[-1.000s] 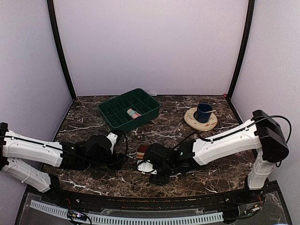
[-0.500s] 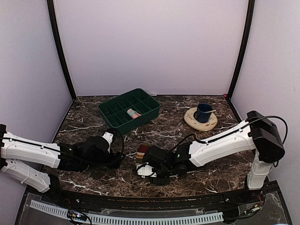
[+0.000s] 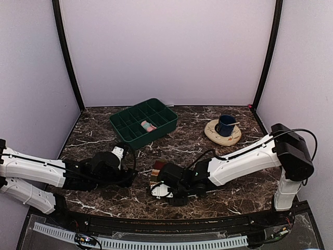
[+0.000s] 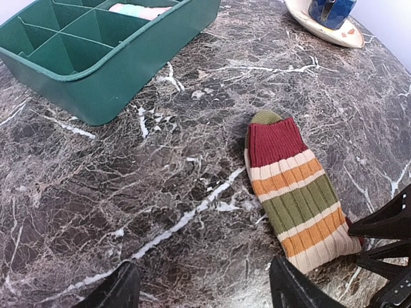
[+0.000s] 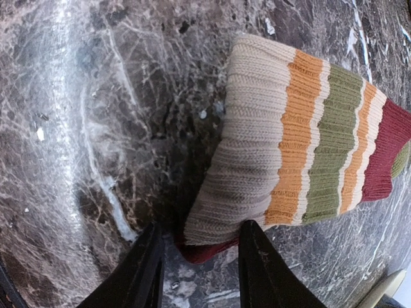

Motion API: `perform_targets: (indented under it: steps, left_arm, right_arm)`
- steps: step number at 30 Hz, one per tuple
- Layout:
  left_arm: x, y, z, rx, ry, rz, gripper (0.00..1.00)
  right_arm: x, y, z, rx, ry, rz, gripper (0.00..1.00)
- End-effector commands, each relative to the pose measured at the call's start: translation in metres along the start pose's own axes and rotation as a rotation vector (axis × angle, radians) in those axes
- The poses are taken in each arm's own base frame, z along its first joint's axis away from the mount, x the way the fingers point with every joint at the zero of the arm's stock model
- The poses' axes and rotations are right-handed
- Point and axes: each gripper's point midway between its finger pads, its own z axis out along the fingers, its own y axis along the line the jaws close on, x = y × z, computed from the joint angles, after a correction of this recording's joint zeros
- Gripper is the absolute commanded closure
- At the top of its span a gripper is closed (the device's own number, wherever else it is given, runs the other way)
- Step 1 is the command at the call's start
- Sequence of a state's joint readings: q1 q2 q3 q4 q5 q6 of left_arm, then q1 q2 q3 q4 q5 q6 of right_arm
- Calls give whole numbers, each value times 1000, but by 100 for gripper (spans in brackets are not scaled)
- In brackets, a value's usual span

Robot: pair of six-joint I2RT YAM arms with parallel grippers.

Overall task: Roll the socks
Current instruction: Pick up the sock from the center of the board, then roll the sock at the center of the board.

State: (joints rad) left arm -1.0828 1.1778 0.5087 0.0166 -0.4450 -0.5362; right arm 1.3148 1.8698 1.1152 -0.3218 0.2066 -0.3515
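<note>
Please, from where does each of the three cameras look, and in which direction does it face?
Top: fixed high behind the robot, looking down and forward over the table; the left arm and right arm show.
Left wrist: low, facing the striped sock and the tray; left gripper at the bottom edge.
Right wrist: close above the sock's cream end; right gripper astride that end.
Shared: all three views show the sock; top and left wrist also share the tray.
</note>
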Motion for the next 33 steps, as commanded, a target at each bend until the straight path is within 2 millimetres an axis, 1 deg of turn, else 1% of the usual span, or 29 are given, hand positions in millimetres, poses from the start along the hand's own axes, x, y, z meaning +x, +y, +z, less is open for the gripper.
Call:
perform_targets:
  steps: [1, 4, 6, 9, 10, 11, 13, 15, 19, 24, 28, 33]
  left_arm:
    - [2, 6, -4, -18, -6, 0, 28]
    - [2, 6, -4, -17, -7, 5, 28]
    - [1, 7, -5, -19, -8, 9, 28]
    - [1, 7, -5, -21, -10, 15, 28]
    - [1, 8, -5, -23, -10, 18, 28]
    - [1, 8, -5, -22, -12, 18, 28]
    - [1, 8, -6, -20, -16, 21, 28]
    - [2, 8, -6, -15, -16, 24, 28]
    - [4, 6, -6, 3, -15, 38, 28]
    - [7, -1, -5, 41, -8, 63, 28]
    - [7, -8, -4, 78, -11, 86, 28]
    - [8, -21, -2, 139, 2, 126, 28]
  right_arm:
    - [5, -2, 12, 6, 24, -16, 65]
    - [7, -2, 16, -5, 34, -15, 72]
    - [8, -1, 18, -20, 41, -10, 79]
    - [16, 2, 23, -52, 68, 8, 89]
    - [8, -2, 21, -58, 51, 24, 92]
    - [7, -3, 20, -71, 50, 39, 96]
    - [5, -3, 19, -104, 47, 68, 98]
    - [2, -2, 17, -142, 38, 102, 100]
    - [-6, -2, 9, -237, 6, 189, 100]
    - [-19, -6, -5, -356, -68, 312, 100]
    - [-30, -8, -19, -475, -130, 404, 100]
    - [-35, -13, -29, -607, -189, 512, 100]
